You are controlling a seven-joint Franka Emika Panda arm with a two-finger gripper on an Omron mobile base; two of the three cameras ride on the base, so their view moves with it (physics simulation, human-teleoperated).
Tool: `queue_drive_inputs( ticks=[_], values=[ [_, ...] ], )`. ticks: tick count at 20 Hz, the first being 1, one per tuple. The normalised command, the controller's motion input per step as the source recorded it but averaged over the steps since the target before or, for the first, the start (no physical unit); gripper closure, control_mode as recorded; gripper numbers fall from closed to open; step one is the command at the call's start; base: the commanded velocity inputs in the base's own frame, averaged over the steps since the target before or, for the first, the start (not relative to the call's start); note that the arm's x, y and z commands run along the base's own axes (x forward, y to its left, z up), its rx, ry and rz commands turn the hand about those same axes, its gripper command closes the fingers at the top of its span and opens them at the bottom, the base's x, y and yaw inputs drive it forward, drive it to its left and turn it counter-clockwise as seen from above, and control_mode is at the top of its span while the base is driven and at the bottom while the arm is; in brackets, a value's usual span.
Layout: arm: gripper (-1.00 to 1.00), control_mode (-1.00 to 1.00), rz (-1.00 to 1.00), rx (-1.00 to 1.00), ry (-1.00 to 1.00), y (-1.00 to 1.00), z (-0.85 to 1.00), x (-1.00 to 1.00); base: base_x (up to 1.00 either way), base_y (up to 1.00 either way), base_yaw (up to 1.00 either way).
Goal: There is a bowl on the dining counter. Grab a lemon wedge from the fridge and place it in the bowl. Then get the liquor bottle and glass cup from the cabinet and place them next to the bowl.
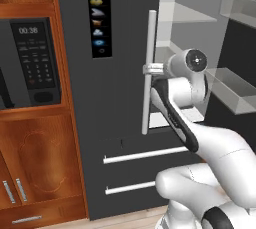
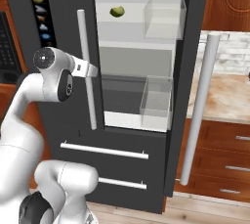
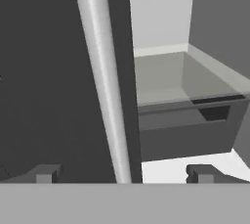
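My gripper (image 3: 122, 174) is wide open, straddling the left door's handle (image 3: 105, 81), holding nothing. Right door (image 2: 188, 86) is already open; lemon (image 2: 116, 11) is on the upper shelf, not yet grabbed. Bowl, bottle and cup steps all remain. The right base view shows the whole lemon; my hand view catches just its edge.

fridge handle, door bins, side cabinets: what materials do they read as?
Fridge handle: looks like brushed metal, pale grey with a soft lengthwise sheen. Door bins: clear plastic or glass, shelves show through. Cabinets: reddish wood with visible grain, probably varnished. All rendered, so a guess.
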Motion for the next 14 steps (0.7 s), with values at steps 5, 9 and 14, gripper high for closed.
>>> queue_drive_inputs(
  ticks=[5,9,14],
  values=[
    [-1.0,-1.0,0.07,0.0,0.0,0.5,0.05,0.0,0.0,0.0,0.0],
    [-1.0,-1.0,-0.01,0.05,0.05,0.0,0.0,0.28,0.0,0.0,0.0],
    [-1.0,-1.0,-0.02,0.05,0.03,-0.16,0.0,0.08,0.0,0.0,0.0]
  ],
)
